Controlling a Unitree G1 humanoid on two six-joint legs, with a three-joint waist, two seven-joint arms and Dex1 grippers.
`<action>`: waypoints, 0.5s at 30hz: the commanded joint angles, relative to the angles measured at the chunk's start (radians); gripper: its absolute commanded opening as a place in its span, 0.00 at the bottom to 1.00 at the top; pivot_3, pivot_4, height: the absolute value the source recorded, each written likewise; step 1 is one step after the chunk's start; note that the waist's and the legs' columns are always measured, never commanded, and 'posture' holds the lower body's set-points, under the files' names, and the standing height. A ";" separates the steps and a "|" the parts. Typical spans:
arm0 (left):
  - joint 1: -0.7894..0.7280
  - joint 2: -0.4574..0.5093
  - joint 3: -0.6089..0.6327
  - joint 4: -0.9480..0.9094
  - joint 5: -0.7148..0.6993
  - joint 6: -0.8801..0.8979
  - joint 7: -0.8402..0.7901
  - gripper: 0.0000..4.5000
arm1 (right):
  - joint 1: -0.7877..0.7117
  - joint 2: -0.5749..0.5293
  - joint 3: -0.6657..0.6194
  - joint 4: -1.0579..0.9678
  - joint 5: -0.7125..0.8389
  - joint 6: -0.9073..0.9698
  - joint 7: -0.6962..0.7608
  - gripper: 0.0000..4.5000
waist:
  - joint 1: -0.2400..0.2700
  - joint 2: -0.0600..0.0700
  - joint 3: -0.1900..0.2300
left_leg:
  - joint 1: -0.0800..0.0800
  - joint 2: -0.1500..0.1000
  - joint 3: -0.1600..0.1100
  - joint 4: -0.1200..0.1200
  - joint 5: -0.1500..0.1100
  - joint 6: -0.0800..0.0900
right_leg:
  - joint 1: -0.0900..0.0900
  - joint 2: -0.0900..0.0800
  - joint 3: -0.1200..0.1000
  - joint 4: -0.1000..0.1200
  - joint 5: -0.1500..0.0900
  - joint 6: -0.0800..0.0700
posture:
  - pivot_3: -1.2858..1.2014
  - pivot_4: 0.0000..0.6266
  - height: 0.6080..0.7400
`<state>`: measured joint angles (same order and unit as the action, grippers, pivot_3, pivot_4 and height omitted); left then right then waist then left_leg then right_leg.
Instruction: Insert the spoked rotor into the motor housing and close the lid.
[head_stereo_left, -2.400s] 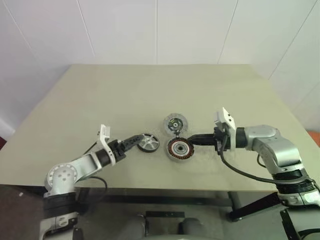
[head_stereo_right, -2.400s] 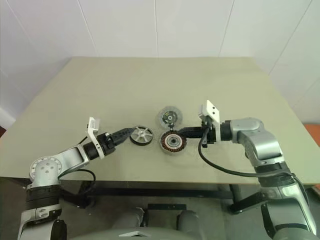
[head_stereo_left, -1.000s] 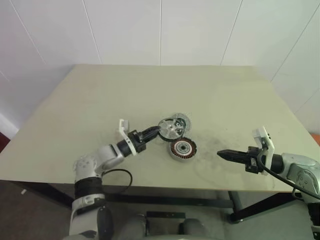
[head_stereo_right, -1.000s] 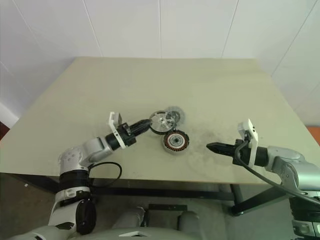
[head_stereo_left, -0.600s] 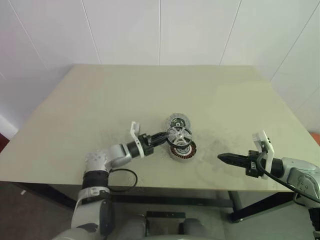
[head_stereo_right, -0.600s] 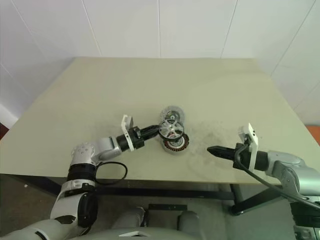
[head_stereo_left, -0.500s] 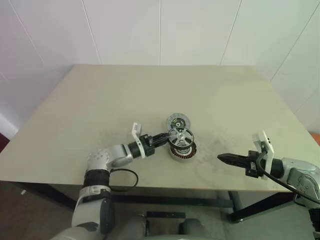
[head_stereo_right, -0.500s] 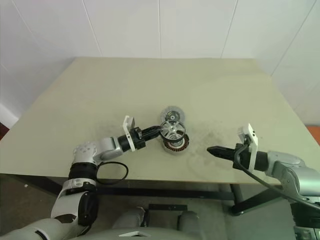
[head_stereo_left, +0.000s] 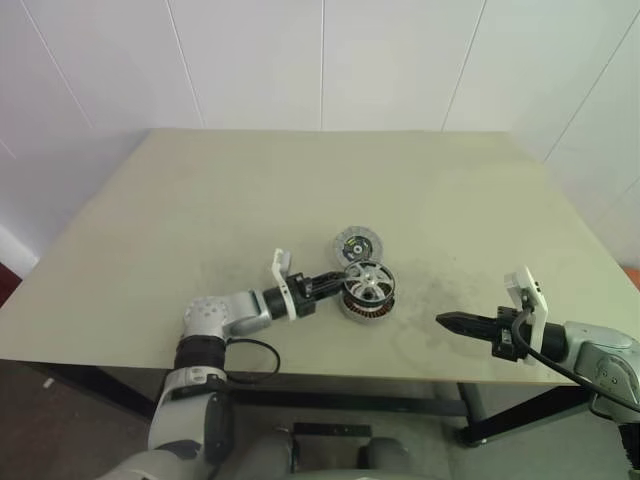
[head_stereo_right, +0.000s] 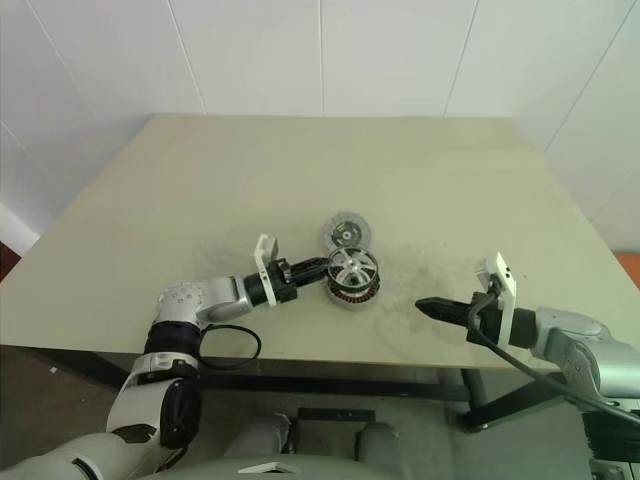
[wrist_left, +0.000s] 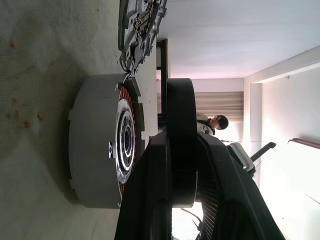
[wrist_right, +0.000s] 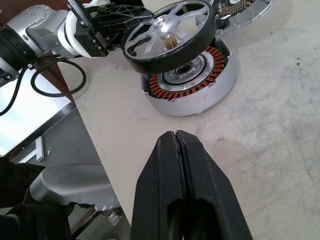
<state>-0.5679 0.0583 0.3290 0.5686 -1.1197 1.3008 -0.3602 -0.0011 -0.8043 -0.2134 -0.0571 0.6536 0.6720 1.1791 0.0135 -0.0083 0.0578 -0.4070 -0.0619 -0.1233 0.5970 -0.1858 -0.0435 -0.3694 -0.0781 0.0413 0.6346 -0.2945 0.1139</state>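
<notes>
Black-rimmed spoked rotor (head_stereo_left: 368, 281) gripped by left end effector (head_stereo_left: 335, 283) just above motor housing (wrist_right: 189, 85); right end effector (head_stereo_left: 444, 321) shut, empty, at 3 o'clock.

No legible txt, labels, brand marks or nos. showing anywhere; nothing readable appearing on parts, arms or table.

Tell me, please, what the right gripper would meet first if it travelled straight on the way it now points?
Probably the motor housing: the shut right gripper aims at its grey side wall across bare table, below the spoked rotor that the left gripper holds above it.
</notes>
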 joint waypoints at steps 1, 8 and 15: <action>-0.029 -0.006 -0.002 0.012 0.023 0.011 -0.036 0.09 | -0.006 -0.006 -0.038 -0.038 0.023 -0.009 -0.004 0.00 | 0.000 0.000 0.000 | 0.000 0.000 0.000 0.000 0.000 0.000 | 0.000 0.000 0.000 0.000 0.000 0.000 | 0.52 0.00 1.00; -0.043 -0.010 0.004 0.033 0.067 0.012 -0.067 0.09 | 0.004 -0.005 -0.042 -0.045 0.027 -0.010 -0.011 0.00 | 0.000 0.000 0.000 | 0.000 0.000 0.000 0.000 0.000 0.000 | 0.000 0.000 0.000 0.000 0.000 0.001 | 0.52 0.00 1.00; -0.040 -0.017 0.008 0.033 0.096 0.025 -0.082 0.09 | 0.013 -0.003 -0.044 -0.052 0.031 -0.011 -0.020 0.00 | 0.000 0.000 0.000 | 0.000 0.000 0.000 0.000 0.000 0.000 | 0.000 0.000 0.000 0.000 0.001 0.001 | 0.52 0.00 1.00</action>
<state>-0.5931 0.0514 0.3321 0.5989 -1.0269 1.3094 -0.4265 0.0193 -0.8043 -0.2147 -0.0754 0.6621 0.6714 1.1601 0.0138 -0.0082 0.0577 -0.4068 -0.0619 -0.1233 0.5973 -0.1858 -0.0435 -0.3689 -0.0781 0.0413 0.6346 -0.2940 0.1150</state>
